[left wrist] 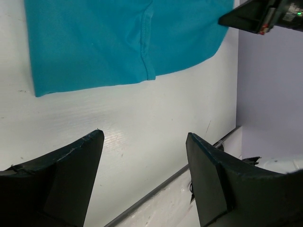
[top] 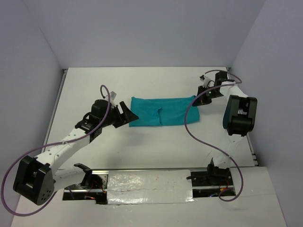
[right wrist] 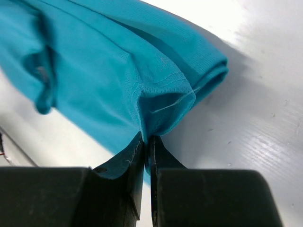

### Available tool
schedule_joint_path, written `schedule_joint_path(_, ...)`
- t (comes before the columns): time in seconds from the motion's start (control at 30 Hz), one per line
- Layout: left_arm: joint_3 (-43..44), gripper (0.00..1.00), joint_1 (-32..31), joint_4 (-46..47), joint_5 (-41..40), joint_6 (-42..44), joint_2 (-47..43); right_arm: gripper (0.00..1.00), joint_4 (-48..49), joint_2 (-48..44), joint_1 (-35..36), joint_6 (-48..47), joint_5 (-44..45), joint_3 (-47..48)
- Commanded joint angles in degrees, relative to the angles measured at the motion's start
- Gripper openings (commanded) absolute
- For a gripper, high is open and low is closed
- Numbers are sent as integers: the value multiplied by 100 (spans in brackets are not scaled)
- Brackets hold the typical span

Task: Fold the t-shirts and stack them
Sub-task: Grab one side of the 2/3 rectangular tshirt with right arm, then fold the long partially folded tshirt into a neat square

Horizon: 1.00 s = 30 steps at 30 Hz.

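Teal t-shirt [left wrist: 118, 42] cropped at top edge

We see one teal short-sleeved cloth t-shirt [top: 163, 111] folded into a long, flat band. It lies crosswise on the white table top [top: 142, 146], in the far half. From above, its left end looks square and its right end narrows towards a corner. The left wrist view shows a stitched seam running across the band near its middle, and the cloth there rises in a narrow fold. In the right wrist view the layers double over at a rounded fold. A hemmed corner is bunched into a peak, pinched between the closed fingers of the right gripper [right wrist: 147, 140].
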Motion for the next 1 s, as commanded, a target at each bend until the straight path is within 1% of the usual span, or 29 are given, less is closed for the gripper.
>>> schedule_joint_path(0.0, 120, 83, 94, -43, -137, 227, 78, 0, -27, -540, -10, 170, -550, 298)
schedule_joint_path(0.17, 419, 83, 295, -193, -182, 579, 527, 0, -247, -637, 156, 214, -770, 535)
schedule_joint_path(0.3, 604, 83, 480, -237, -243, 799, 825, 0, -309, -803, 464, 320, -929, 605)
schedule_joint_path(0.6, 1157, 82, 542, -70, -32, 1037, 1932, 0, -291, -989, 1422, 715, -1105, 860)
schedule_joint_path(0.83, 1500, 81, 542, -88, -23, 1081, 2504, 0, -195, -927, 2160, 961, -1096, 1009)
schedule_joint_path(0.97, 1624, 81, 542, -166, -137, 1054, 2742, 0, -72, -735, 2590, 1146, -1070, 1211)
